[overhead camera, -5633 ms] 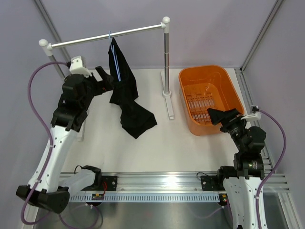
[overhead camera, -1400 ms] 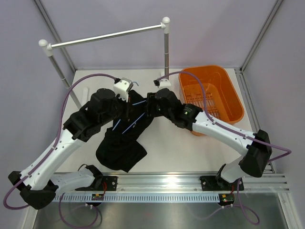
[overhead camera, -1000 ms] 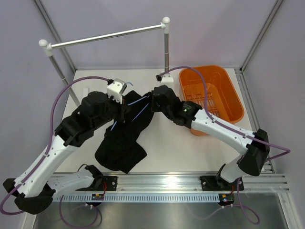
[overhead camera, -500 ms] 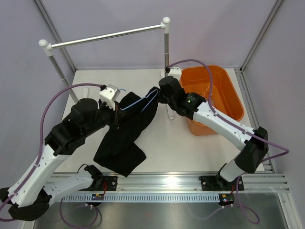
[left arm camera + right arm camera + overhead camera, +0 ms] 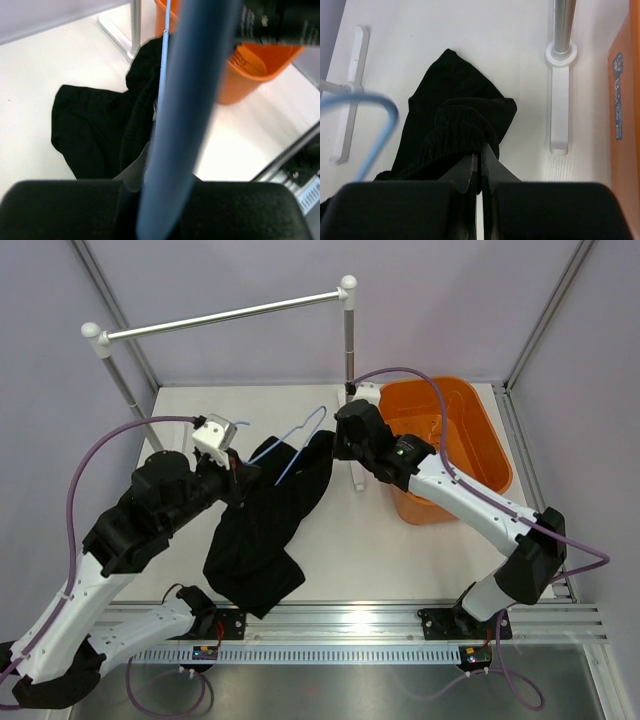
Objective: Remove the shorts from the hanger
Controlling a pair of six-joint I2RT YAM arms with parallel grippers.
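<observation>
- Jaws shut tight: left gripper (image 5: 241,472) pinching the hanger (image 5: 300,433), right gripper (image 5: 334,447) nipping the shorts (image 5: 262,535) at the waistband.
- Arms have drawn apart over the last second, half-baring the hanger left of the orange tub (image 5: 478,430).
- Shorts, trailing onto the desk (image 5: 350,540), look nearly free.

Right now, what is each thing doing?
shorts: top pinched and lifted, rest drooping.
hanger: off the rail, gripped at one end.
left gripper: jaws shut on hanger.
right gripper: jaws shut on shorts.
rail: bare.
tub: upright.
</observation>
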